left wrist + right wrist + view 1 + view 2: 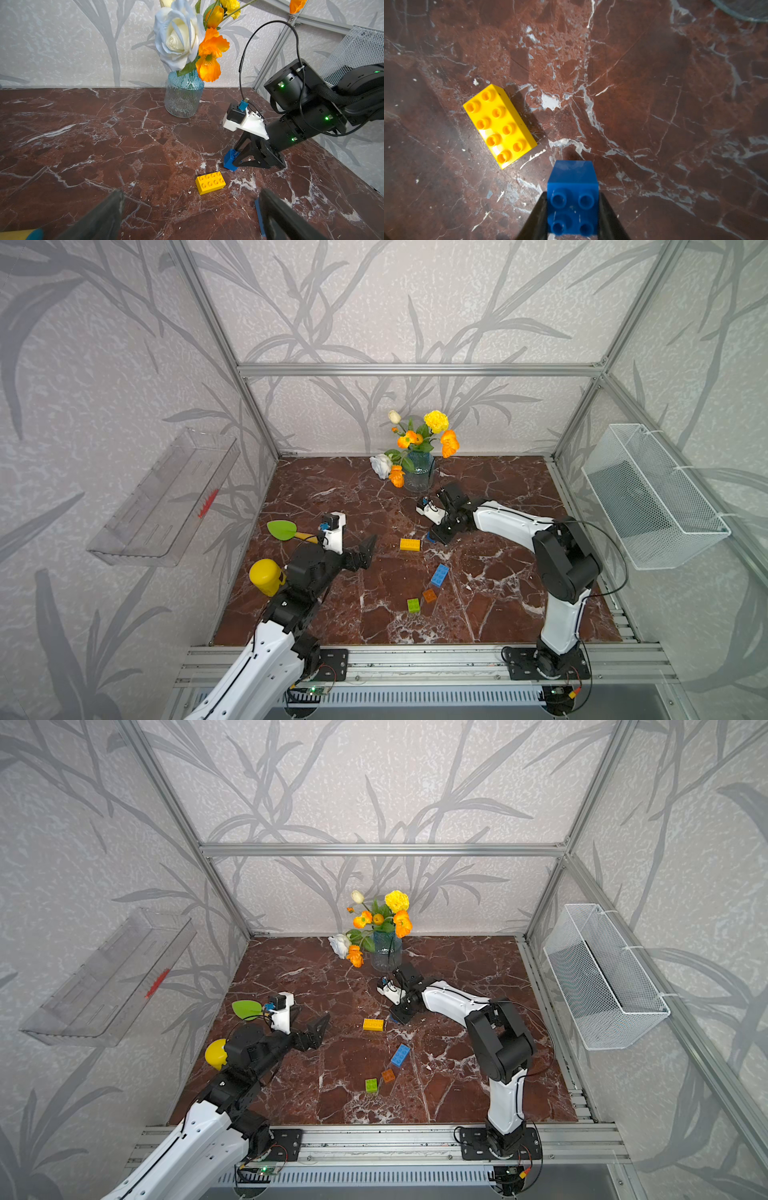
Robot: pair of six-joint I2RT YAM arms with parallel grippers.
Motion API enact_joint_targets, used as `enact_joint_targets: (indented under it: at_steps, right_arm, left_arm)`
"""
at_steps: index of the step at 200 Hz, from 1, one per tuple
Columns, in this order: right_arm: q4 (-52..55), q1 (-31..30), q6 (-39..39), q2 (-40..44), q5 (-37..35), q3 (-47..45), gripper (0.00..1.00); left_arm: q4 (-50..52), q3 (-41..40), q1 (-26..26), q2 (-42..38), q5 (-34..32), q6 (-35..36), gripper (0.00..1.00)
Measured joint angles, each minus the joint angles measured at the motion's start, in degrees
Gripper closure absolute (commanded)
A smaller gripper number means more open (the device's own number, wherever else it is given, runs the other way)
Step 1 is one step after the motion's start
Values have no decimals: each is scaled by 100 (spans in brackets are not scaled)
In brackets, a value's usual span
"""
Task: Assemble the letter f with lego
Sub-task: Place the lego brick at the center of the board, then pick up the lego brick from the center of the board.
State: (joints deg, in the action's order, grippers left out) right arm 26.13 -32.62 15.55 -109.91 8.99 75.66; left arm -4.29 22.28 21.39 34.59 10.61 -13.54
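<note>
Near the middle of the bench, just right of the yellow brick, our right claw is clenched on the small blue brick, which looks tilted. We should level it, align the studs, then press straight down. Our left claw is released and empty.

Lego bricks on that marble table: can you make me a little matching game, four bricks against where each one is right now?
Bricks
1. short blue brick
2. long yellow brick
3. long blue brick
4. lime green brick

Places
A. right beside the orange brick
B. clamped in the right gripper
C. lying studs up near the held brick, not touching it
D. lying alone, between the long yellow brick and the orange brick

Pairs: 1-B, 2-C, 3-D, 4-A
</note>
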Motion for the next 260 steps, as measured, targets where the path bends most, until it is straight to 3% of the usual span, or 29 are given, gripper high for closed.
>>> enact_joint_targets:
  at_steps: [53, 118, 260]
  right_arm:
    - [103, 0, 87, -151, -79, 76, 68]
    - [162, -24, 105, -173, -149, 122, 49]
    - [-20, -651, 151, 448, -472, 44, 40]
  left_arm:
    - [2, 0, 0, 2, -2, 0, 1]
    - [2, 2, 0, 39, 11, 0, 1]
    - [59, 2, 0, 17, 107, 2, 1]
